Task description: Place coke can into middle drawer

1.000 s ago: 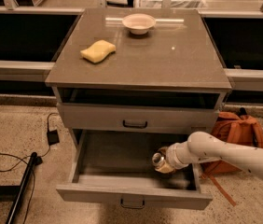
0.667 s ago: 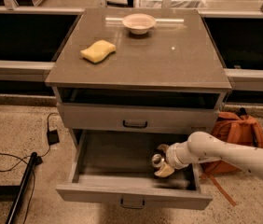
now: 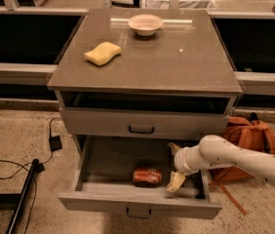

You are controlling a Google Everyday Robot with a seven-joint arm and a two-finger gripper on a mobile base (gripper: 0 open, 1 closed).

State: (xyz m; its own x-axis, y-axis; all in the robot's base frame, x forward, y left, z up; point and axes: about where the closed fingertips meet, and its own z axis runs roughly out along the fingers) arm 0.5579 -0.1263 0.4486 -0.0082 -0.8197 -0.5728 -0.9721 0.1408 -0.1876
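coke can [image 3: 147, 176] lies on its side inside the open middle drawer [image 3: 103, 201], lower centre of frame. gripper [image 3: 175, 165] just right of it, fingers spread wide, holding nothing.

1. One coke can [image 3: 147, 176], there on its side in the open middle drawer [image 3: 107, 158].
2. Two drawers: that one, plus the shut upper drawer [image 3: 98, 122].
3. One gripper [image 3: 174, 165], fingers spread, inside the middle drawer's right end, near the can.
4. Up top: one yellow sponge [image 3: 102, 53] and one white bowl [image 3: 145, 24].
5. One orange backpack [image 3: 248, 135] on the floor.
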